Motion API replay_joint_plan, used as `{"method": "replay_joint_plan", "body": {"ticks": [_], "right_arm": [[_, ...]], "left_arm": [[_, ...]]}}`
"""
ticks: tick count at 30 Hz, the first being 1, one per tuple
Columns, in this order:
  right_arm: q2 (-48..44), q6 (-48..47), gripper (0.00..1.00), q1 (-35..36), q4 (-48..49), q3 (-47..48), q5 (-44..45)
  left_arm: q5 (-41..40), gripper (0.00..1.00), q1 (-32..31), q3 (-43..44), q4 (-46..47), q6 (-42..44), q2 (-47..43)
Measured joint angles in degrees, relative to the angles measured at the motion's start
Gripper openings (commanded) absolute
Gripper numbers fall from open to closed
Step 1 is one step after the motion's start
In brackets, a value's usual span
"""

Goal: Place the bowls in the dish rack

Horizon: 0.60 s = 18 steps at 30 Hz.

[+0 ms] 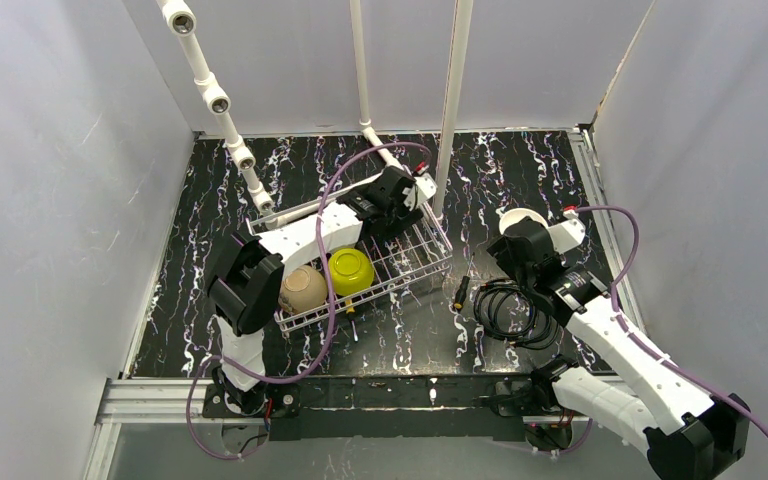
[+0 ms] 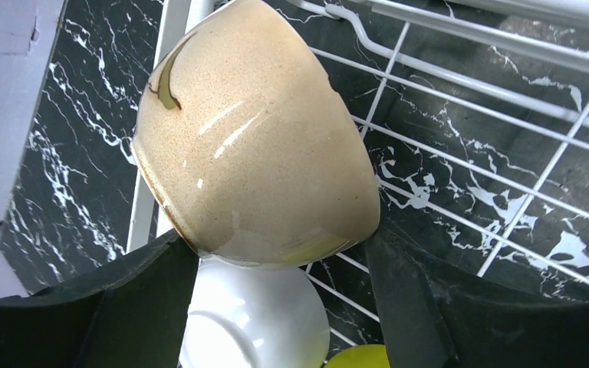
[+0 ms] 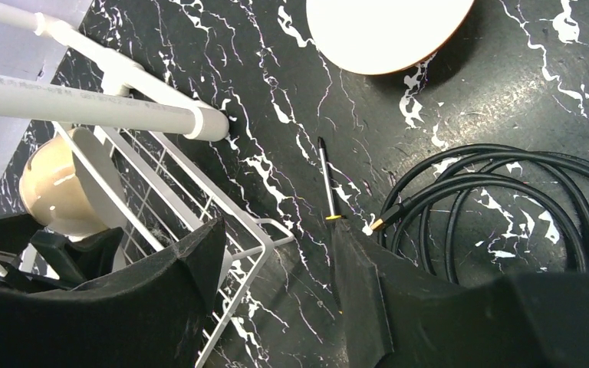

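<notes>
The white wire dish rack (image 1: 400, 282) holds a tan bowl (image 1: 303, 290) and a yellow-green bowl (image 1: 351, 270) at its near end. My left gripper (image 1: 400, 195) hangs over the far end. In the left wrist view another tan bowl (image 2: 253, 146) lies tilted on its side against a white bowl (image 2: 253, 314). The left gripper (image 2: 276, 234) is closed on that tan bowl's lower edge. A bowl with a white inside and orange rim (image 1: 515, 218) (image 3: 387, 31) sits on the table to the right. Beside it my right gripper (image 1: 490, 258) (image 3: 276, 230) is open and empty over the table.
A coiled black cable (image 1: 515, 310) (image 3: 506, 192) and a screwdriver lie right of the rack. White pipes (image 1: 222, 110) (image 1: 450, 100) rise behind the rack; one (image 3: 107, 103) ends at its far corner. Grey walls enclose the black marble table.
</notes>
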Motion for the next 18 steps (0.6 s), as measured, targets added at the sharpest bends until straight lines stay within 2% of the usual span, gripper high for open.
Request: {"method": "replay_joint_plan", "body": {"ticks": [4,12,15,18], "right_arm": [[0.02,0.0,0.63,-0.35,0.33,-1.11,-0.92],[0.02,0.02,0.63,-0.92,1.01,-1.29,-2.4],[0.02,0.02,0.63,-1.16,1.09,-1.6,-2.73],[0.04,0.04,0.63,-1.31,1.07,-1.97,-3.13]], "left_arm": [[-0.22,0.56,-0.63,0.0,-0.74,4.37,0.0],[-3.13,0.55,-3.28,0.0,-2.27,13.03,0.11],[-5.18,0.59,-4.44,-0.35,-2.21,16.87,0.42],[-7.76,0.69,-5.68,-1.27,-2.12,20.7,0.63]]}}
